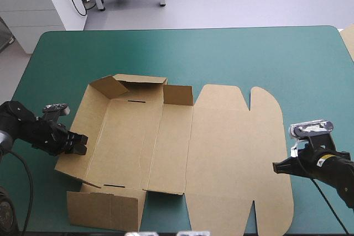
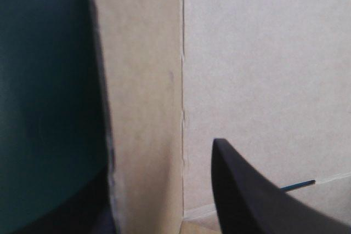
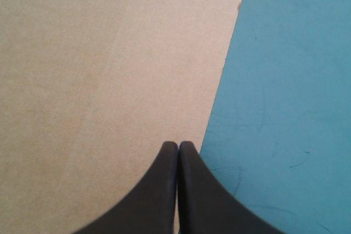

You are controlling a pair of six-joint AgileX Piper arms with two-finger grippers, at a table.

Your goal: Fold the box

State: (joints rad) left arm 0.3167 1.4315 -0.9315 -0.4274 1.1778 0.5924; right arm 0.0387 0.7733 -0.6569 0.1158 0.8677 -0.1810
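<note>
The brown box [image 1: 182, 147] lies in the middle of the teal-green table. Its left half has walls partly raised, with a far corner flap [image 1: 110, 87] tilted inward. The lid [image 1: 238, 153] lies flat to the right. My left gripper [image 1: 74, 143] is open at the raised left wall [image 2: 142, 108]. One finger [image 2: 252, 201] is inside over the box floor; the other is mostly hidden outside the wall. My right gripper [image 1: 279, 166] is shut, and its tips [image 3: 178, 145] hover over the lid's right edge [image 3: 219, 91], with nothing seen between them.
A near-left flap [image 1: 105, 208] stands up by the table's front edge. A pale board edge [image 1: 348, 40] shows at the table's far right. Bare teal-green cover [image 1: 221, 53] runs along the far side and right of the lid.
</note>
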